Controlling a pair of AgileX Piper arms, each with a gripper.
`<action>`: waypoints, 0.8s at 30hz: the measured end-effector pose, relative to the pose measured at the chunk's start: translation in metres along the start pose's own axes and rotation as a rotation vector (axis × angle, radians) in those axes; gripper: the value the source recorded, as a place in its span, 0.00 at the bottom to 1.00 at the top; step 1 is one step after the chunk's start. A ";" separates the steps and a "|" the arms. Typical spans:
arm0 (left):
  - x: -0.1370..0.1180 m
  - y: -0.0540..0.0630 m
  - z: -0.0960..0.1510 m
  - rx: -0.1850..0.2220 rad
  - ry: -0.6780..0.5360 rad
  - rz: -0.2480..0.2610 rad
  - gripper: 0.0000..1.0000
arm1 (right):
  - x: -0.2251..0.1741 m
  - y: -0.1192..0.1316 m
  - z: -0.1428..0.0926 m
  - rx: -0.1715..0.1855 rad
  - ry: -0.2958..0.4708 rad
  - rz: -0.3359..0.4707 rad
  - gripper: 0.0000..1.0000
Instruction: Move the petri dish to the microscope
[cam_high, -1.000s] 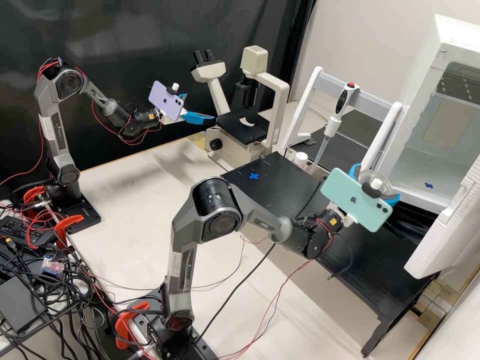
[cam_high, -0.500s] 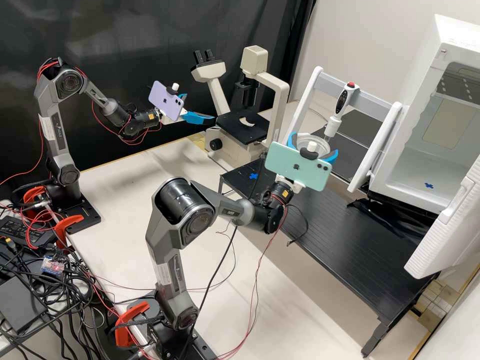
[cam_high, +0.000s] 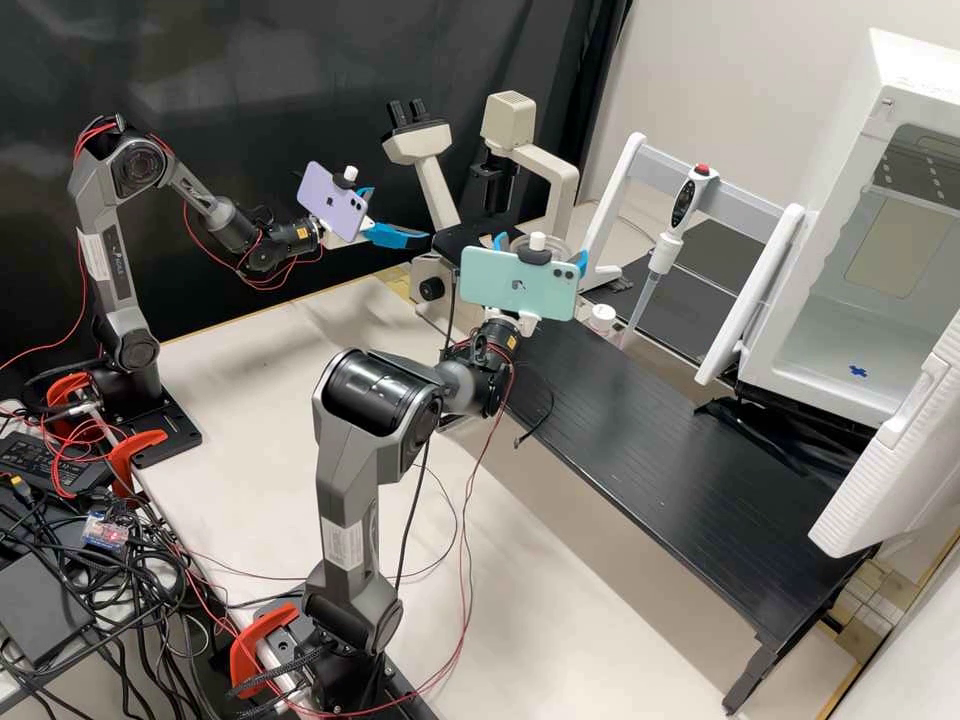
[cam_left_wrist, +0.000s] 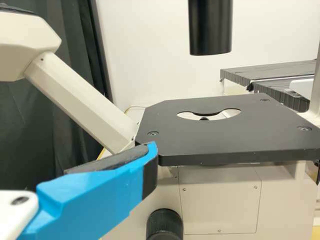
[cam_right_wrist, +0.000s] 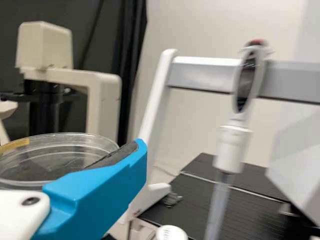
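The right gripper (cam_high: 542, 248) is shut on the clear petri dish (cam_high: 560, 250), beside the microscope's black stage (cam_high: 453, 240) and overlapping it in the high view. In the right wrist view a blue finger of the right gripper (cam_right_wrist: 97, 195) presses the rim of the round dish (cam_right_wrist: 60, 156), with the microscope (cam_right_wrist: 104, 95) beyond. The left gripper (cam_high: 400, 215) stands open left of the microscope. From the left wrist view, one finger of the left gripper (cam_left_wrist: 95, 190) lies near a corner of the stage (cam_left_wrist: 230, 140), whose cutout is visible.
A pipette (cam_high: 660, 250) hangs on a white and grey frame (cam_high: 740, 180) behind the black raised shelf (cam_high: 680, 450). A white-capped bottle (cam_high: 602, 316) stands near the pipette tip. The open white chamber (cam_high: 850, 340) is at the right.
The right arm has swung left from in front of the white chamber, past the pipette, to the microscope, carrying the dish in its gripper. The left arm has kept still.
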 end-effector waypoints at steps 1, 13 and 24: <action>0.000 0.000 0.000 0.000 0.000 0.000 1.00 | 0.006 -0.006 -0.002 -0.004 0.001 -0.020 0.00; 0.000 0.000 0.000 0.000 0.000 0.000 1.00 | 0.048 -0.056 -0.011 -0.044 -0.029 -0.171 0.00; 0.000 0.000 0.000 0.000 0.000 0.000 1.00 | 0.090 -0.077 -0.016 -0.084 -0.051 -0.209 0.00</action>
